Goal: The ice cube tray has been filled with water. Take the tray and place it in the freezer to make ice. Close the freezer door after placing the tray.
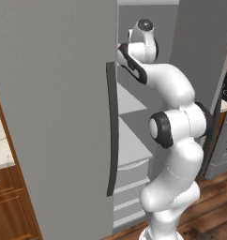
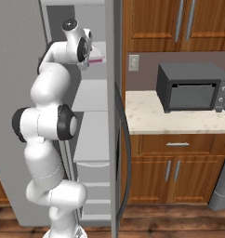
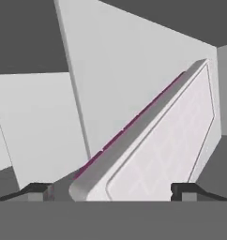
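Pale lavender-white ice cube tray (image 3: 167,140), thin and flat with a magenta edge, lies on a pale grey freezer (image 1: 134,154) shelf just ahead of the hand (image 3: 110,191), whose fingers stand spread either side of it, not gripping. Beyond the open freezer door (image 1: 54,117): wooden cabinets, speckled bench (image 2: 179,118), grey microwave (image 2: 193,87).

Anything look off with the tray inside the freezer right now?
Nothing clearly wrong. The ice cube tray lies flat on an upper freezer shelf, between the open claw's fingers. No spill is visible. The freezer door stands open.
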Robot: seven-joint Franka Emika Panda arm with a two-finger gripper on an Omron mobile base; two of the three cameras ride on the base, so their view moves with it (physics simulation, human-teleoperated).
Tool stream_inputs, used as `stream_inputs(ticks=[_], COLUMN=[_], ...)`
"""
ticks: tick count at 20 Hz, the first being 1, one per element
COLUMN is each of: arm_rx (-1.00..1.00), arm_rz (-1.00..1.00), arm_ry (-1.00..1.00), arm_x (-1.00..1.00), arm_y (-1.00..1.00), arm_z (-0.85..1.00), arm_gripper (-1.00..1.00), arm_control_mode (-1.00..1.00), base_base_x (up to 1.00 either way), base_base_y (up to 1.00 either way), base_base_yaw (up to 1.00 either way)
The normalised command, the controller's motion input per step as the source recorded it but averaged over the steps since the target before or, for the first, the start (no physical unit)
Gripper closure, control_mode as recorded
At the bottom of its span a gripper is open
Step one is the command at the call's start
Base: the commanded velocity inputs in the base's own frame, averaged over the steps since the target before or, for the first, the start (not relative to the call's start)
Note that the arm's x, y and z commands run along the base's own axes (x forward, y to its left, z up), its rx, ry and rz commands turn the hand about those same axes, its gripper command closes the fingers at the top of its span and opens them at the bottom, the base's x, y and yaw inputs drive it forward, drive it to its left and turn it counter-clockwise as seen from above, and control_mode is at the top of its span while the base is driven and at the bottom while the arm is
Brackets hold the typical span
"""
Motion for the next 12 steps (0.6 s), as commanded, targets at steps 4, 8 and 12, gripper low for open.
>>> stream_inputs(ticks=[4, 8, 12], arm_rx=[0.00, -0.02, -0.03], arm_rz=[0.00, 0.00, 0.00], arm_ry=[0.04, -0.01, -0.01], arm_x=[-0.87, -1.00, -1.00], arm_y=[0.06, 0.00, 0.00], arm_z=[-0.08, -0.48, -0.86], arm_gripper=[-1.00, -1.00, -1.00], arm_control_mode=[-1.00, -1.00, -1.00], base_base_x=[0.00, 0.00, 0.00], base_base_y=[0.00, 0.00, 0.00], base_base_yaw=[0.00, 0.00, 0.00])
